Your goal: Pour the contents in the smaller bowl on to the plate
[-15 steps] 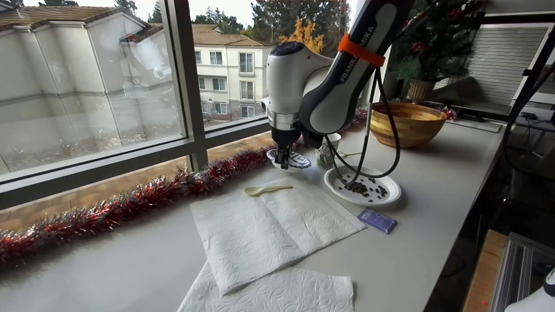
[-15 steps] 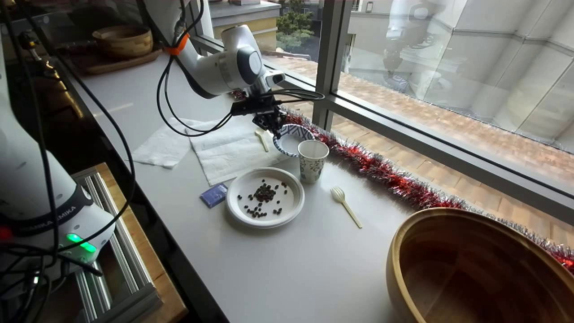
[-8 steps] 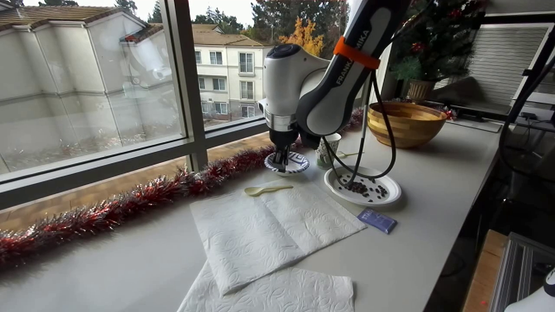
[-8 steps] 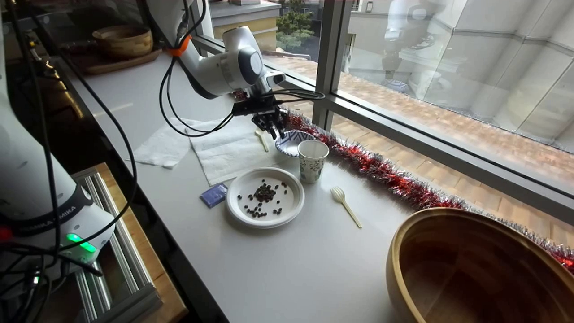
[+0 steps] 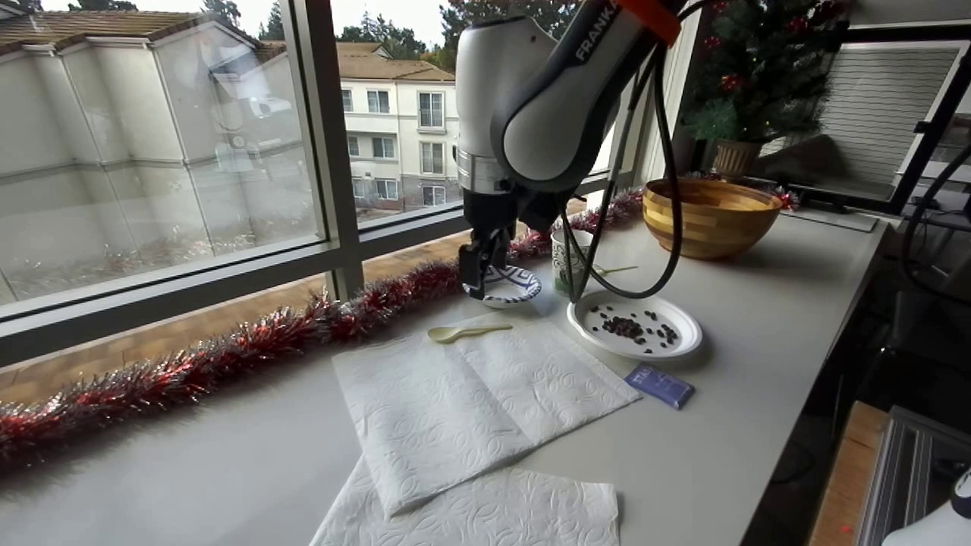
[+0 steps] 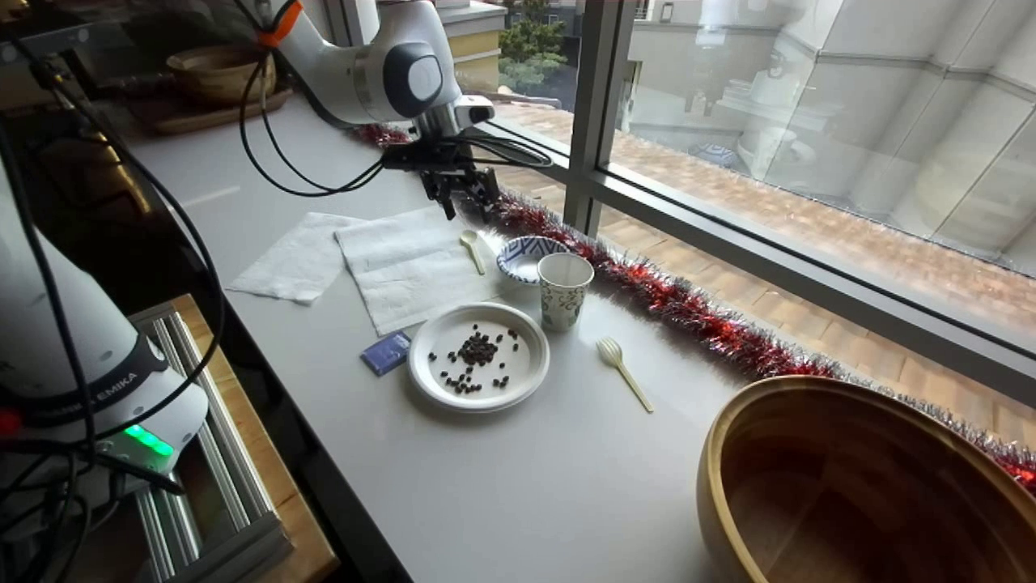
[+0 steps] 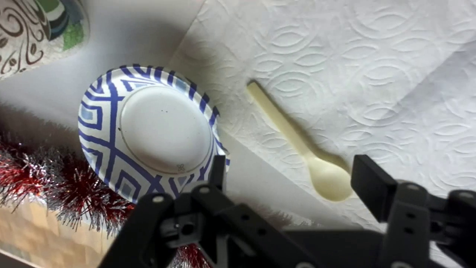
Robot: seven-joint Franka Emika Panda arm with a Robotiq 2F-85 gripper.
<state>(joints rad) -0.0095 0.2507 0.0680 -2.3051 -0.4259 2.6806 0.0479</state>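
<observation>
The smaller bowl [image 7: 165,126], white with a blue pattern inside, rests upright on the table near the tinsel. Only a few tiny dark specks show inside it. My gripper [image 7: 293,176] is open, its fingers wide apart and nothing between them; in the wrist view the left fingertip overlaps the bowl's edge. An exterior view has the gripper [image 6: 469,212] raised above the table, apart from the bowl [image 6: 518,263]. On the white plate [image 6: 530,364] lie the contents [image 6: 477,350], a dark heap with loose pieces around it.
A patterned paper cup [image 6: 564,291] stands between bowl and plate. A spoon [image 7: 331,180] lies on the napkins [image 5: 485,379], below the gripper. Around the plate are a purple packet [image 6: 386,353] and a fork [image 6: 623,372]. Tinsel [image 6: 696,324] lines the window; a large wooden bowl [image 5: 709,216] stands beyond.
A second ago my gripper was at the bowl's rim with the bowl tilted. The bowl has settled flat, the fingers have spread, and the gripper has risen and moved away from it.
</observation>
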